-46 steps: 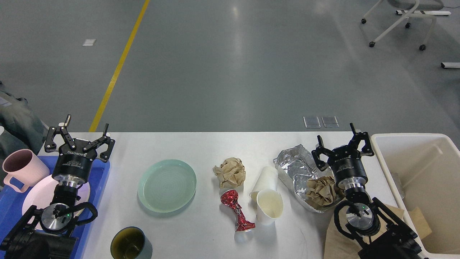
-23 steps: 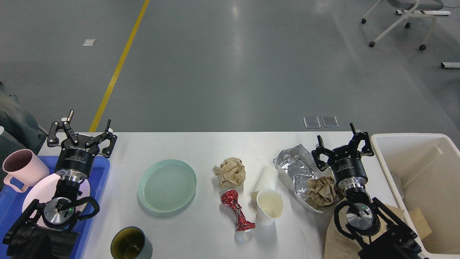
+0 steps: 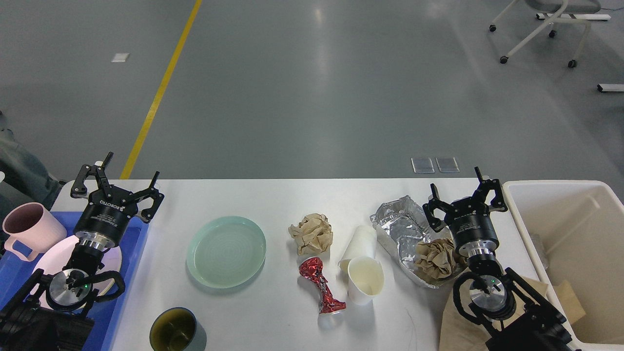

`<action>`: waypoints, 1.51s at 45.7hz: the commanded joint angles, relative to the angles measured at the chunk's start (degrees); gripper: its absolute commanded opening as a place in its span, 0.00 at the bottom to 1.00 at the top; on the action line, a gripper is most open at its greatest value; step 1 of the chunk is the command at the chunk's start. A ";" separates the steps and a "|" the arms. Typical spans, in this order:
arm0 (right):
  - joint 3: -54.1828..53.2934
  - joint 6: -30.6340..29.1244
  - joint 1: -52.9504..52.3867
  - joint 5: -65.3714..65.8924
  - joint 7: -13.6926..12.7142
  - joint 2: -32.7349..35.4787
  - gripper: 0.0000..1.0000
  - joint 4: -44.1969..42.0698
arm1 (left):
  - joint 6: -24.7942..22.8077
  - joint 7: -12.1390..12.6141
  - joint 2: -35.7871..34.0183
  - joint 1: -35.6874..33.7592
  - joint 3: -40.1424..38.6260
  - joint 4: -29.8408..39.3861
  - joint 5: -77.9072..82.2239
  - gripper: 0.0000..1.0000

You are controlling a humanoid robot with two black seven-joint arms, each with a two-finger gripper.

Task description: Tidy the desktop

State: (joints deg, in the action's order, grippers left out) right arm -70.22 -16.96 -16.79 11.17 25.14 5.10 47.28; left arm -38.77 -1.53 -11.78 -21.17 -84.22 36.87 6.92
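both my pincers hang empty with fingers spread. the left pincer (image 3: 117, 187) hovers over the far corner of the blue tray (image 3: 139, 243), which holds a pink plate (image 3: 48, 256) and a pink mug (image 3: 27, 229) off to its left. the right pincer (image 3: 463, 195) sits above the far edge of a crumpled foil tray (image 3: 399, 226), with a brown paper wad (image 3: 436, 258) just on its near side and the cream bin (image 3: 575, 234) to its right. the white bench (image 3: 273, 195) carries plenty of clutter: a green plate (image 3: 226, 251) just right of the left pincer, and between the two pincers another paper wad (image 3: 312, 233), a crushed red can (image 3: 321, 285) and two paper cups (image 3: 363, 275). a dark cup (image 3: 175, 331) stands near the front edge. i judge the sorting is mid-way, with nothing gripped. next i'd swing the left pincer right and down onto the green plate's rim, fingers straddling the thin edge, to carry it to the tray
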 commanded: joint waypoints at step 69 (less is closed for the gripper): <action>0.00 0.00 0.00 0.00 0.00 0.00 1.00 0.00 | 9.52 -2.16 -18.02 -88.69 143.54 19.38 5.21 0.96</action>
State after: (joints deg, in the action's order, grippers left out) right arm -70.22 -16.96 -16.79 11.16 25.14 5.10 47.28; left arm -24.11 -3.78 -35.45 -104.27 51.05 55.01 11.95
